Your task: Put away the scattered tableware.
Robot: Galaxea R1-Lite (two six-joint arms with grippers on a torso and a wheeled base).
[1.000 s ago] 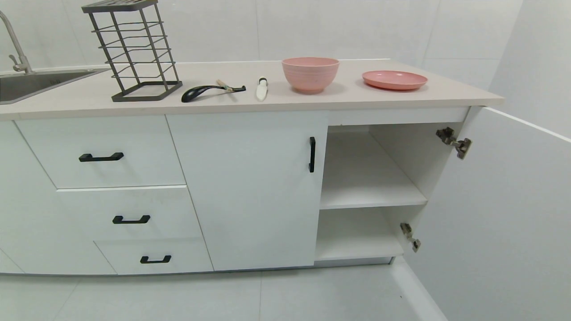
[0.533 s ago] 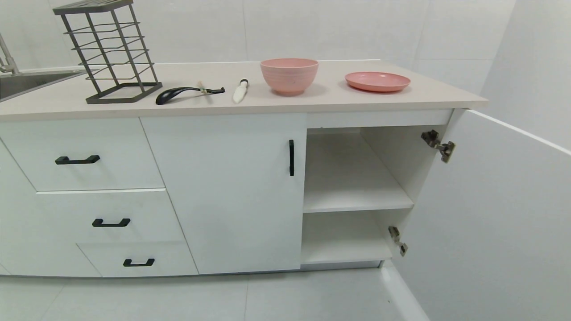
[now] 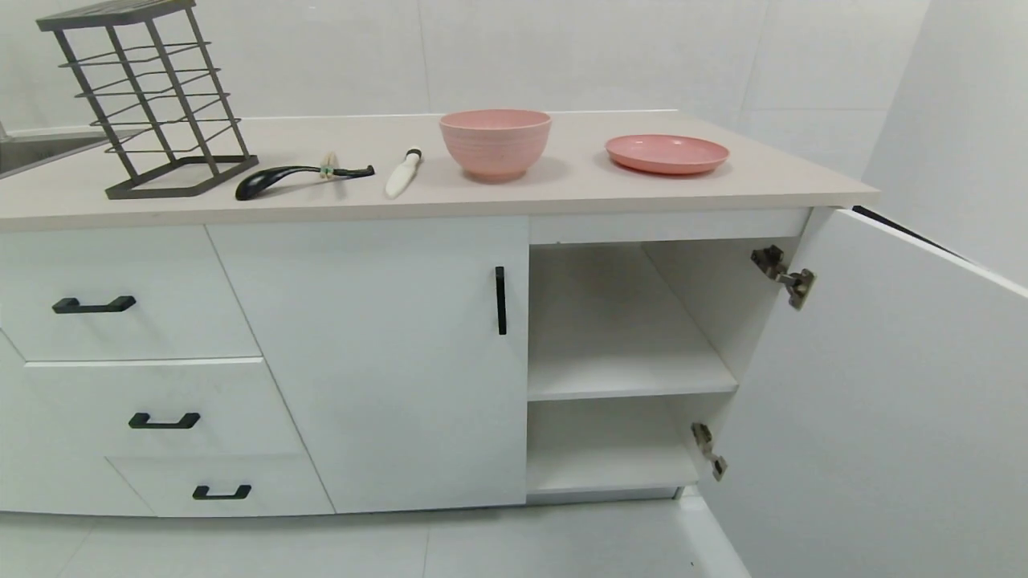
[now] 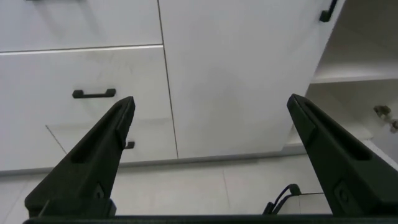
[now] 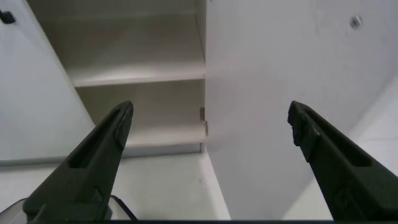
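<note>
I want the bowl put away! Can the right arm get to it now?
No, the robot must drive closer first. The bowl stands clear on the counter, but the open right gripper faces the cabinet shelves below.

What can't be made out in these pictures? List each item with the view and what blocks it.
1. Head view: the inside of the bowl, hidden by its own near wall.
2. Head view: the sink, cut off by the left edge.
3. Head view: the small pale item across the black spoon, too small to identify.
4. Head view: whatever lies behind the shut cupboard door and drawers.
</note>
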